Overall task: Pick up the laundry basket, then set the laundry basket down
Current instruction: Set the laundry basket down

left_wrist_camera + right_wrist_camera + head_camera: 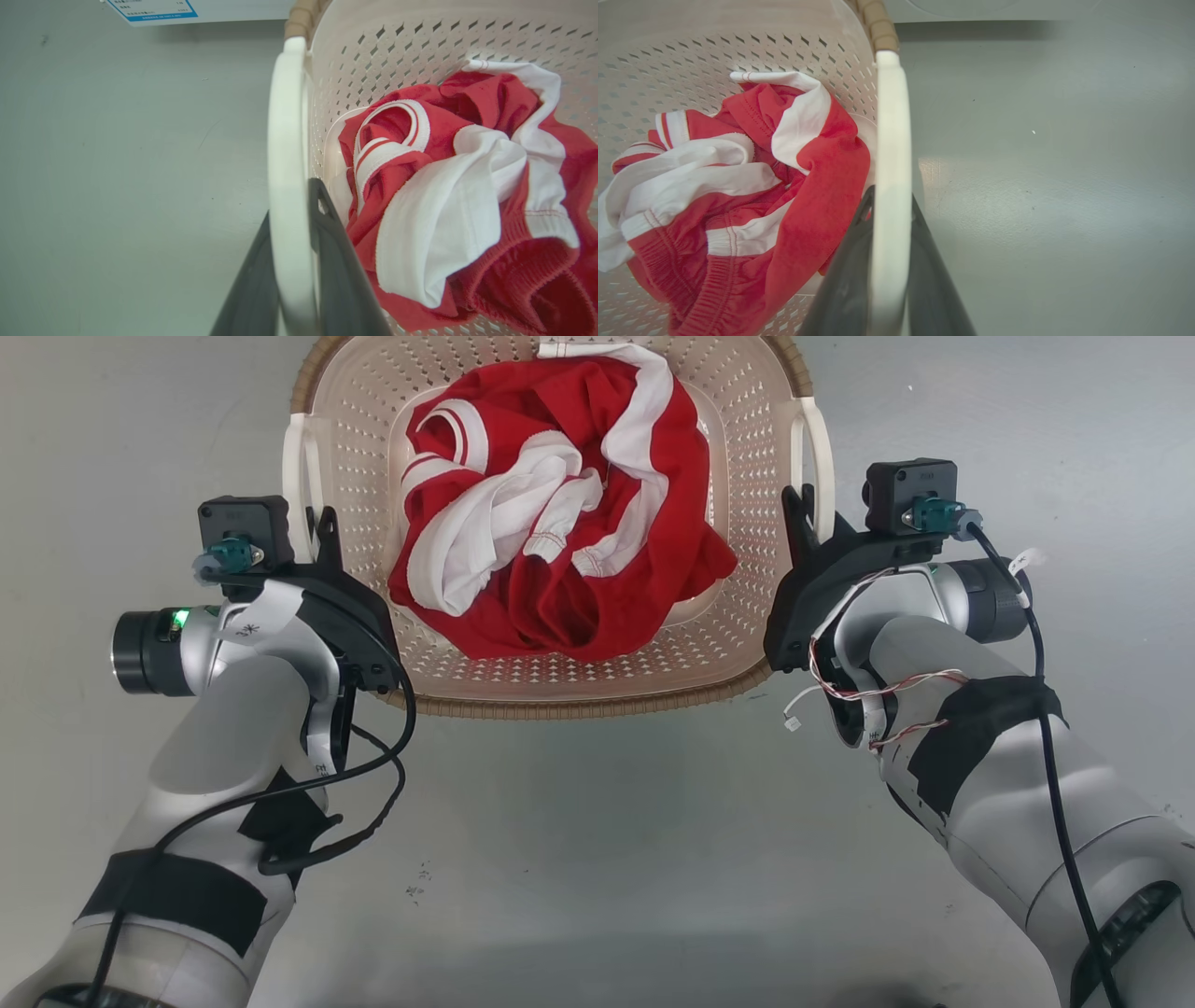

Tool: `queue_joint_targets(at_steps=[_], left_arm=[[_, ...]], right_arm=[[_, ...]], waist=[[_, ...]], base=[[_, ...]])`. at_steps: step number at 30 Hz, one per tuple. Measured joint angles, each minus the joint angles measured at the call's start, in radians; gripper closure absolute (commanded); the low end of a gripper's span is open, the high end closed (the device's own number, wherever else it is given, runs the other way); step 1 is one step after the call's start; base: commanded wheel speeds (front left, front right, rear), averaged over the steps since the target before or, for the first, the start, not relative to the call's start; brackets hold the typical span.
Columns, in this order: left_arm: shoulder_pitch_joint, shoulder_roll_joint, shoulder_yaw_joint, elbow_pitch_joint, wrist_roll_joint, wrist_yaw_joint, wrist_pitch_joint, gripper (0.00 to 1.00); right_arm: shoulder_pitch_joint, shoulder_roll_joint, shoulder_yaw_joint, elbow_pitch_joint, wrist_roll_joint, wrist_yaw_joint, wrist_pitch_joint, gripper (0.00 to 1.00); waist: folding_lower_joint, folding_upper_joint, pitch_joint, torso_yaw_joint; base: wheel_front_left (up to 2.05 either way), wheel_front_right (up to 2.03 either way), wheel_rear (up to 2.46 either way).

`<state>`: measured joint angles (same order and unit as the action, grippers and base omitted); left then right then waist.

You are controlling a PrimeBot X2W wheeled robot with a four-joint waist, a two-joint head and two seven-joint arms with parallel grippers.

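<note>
two grippers, one handle each: the left gripper [293, 205] is clamped on the left white handle [285, 140], the right gripper [892, 196] on the right white handle [892, 116], a finger on either side. between them, over the grey floor [597, 859], is one laundry basket [523, 677] holding one crumpled red-and-white garment [560, 523].

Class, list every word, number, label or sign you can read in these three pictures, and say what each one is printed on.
No text here can be quoted.
Blue-banded white label, top edge of the left wrist view: rows of print, too blurred to read.
White tape on the left forearm: a small dark mark, too small to read.
Laundry basket and red and white garment: no lettering seen.
</note>
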<state>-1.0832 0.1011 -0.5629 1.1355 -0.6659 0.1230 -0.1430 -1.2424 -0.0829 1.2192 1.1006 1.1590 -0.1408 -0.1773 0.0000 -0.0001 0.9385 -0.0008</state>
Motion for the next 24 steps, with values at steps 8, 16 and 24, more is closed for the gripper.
queue_joint_targets(at_steps=[8,16,24], left_arm=[[-0.006,-0.002,-0.003,0.020,0.003,0.000,-0.010,0.64],[-0.021,-0.015,-0.007,0.031,0.008,0.000,-0.021,0.00],[-0.024,-0.014,-0.006,0.052,0.009,0.000,-0.036,0.00]], right_arm=[[-0.001,0.000,0.004,-0.004,0.000,0.000,-0.002,0.51],[-0.002,0.020,0.010,-0.005,0.000,0.006,-0.013,0.00],[-0.008,0.020,0.011,0.000,0.001,0.006,-0.027,0.00]], waist=[[0.0000,0.0002,-0.002,-0.001],[0.0001,0.0001,-0.010,-0.004],[0.0000,0.0002,-0.029,-0.007]], base=[[0.00,0.00,0.00],[0.00,0.00,0.00],[0.00,0.00,0.00]])
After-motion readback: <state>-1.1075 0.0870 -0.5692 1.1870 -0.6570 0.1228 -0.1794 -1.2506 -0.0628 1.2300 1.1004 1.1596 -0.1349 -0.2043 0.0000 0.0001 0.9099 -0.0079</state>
